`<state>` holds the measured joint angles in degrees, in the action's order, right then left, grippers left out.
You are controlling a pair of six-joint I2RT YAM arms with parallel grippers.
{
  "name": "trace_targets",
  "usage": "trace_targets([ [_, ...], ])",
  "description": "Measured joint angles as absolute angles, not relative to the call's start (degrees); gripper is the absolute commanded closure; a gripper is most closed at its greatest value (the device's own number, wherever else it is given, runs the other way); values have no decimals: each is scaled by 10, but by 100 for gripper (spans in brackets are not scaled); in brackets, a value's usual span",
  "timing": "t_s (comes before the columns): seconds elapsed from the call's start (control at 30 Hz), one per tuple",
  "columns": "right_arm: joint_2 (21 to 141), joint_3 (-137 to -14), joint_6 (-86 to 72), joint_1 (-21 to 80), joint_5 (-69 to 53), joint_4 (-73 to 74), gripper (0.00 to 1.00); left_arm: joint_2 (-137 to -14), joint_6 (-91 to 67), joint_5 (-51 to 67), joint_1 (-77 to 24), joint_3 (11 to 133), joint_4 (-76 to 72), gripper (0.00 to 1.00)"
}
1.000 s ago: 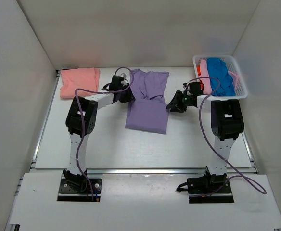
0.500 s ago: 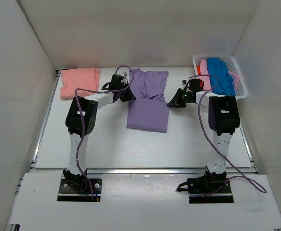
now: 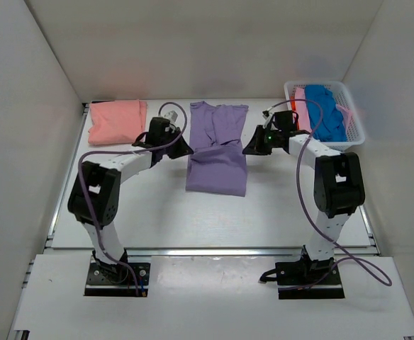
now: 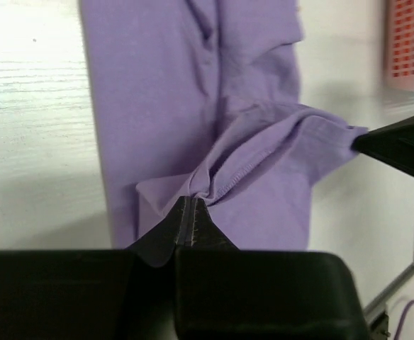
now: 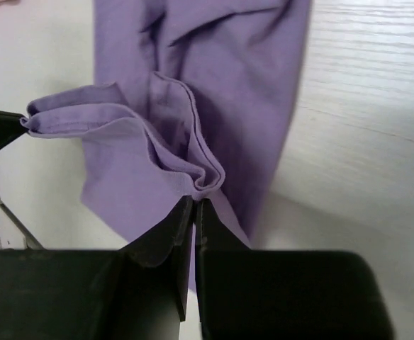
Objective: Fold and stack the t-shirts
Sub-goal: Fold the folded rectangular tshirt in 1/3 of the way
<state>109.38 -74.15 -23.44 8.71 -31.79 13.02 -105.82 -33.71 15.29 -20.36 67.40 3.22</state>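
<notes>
The lavender-purple t-shirt (image 3: 217, 152) lies lengthwise in the middle of the table, half folded. My left gripper (image 3: 188, 150) is shut on its left edge, the cloth bunched at the tips (image 4: 191, 200). My right gripper (image 3: 247, 149) is shut on the right edge, folds of the purple t-shirt (image 5: 193, 99) pinched at its tips (image 5: 195, 200). Between the two grippers the held fold is lifted a little off the rest of the shirt. A folded salmon-pink t-shirt (image 3: 116, 120) rests at the back left.
A white lattice basket (image 3: 349, 92) at the back right holds a blue shirt (image 3: 323, 113), with pink and orange cloth beside it. White walls close in the table on three sides. A metal rail (image 3: 214, 250) runs along the near edge.
Both grippers have shut on the purple shirt's edges. The left arm has swung out to the left and the right arm has reached inward, and the shirt's held edges are now lifted a little.
</notes>
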Motion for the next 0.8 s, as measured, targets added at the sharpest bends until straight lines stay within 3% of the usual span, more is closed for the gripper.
trace_targets([
  [0.47, 970, -684, -225, 114, -323, 154, 100, -827, -343, 135, -196, 580, 46, 100],
  [0.8, 962, -693, -222, 116, -328, 164, 100, -836, -341, 130, -187, 564, 46, 100],
])
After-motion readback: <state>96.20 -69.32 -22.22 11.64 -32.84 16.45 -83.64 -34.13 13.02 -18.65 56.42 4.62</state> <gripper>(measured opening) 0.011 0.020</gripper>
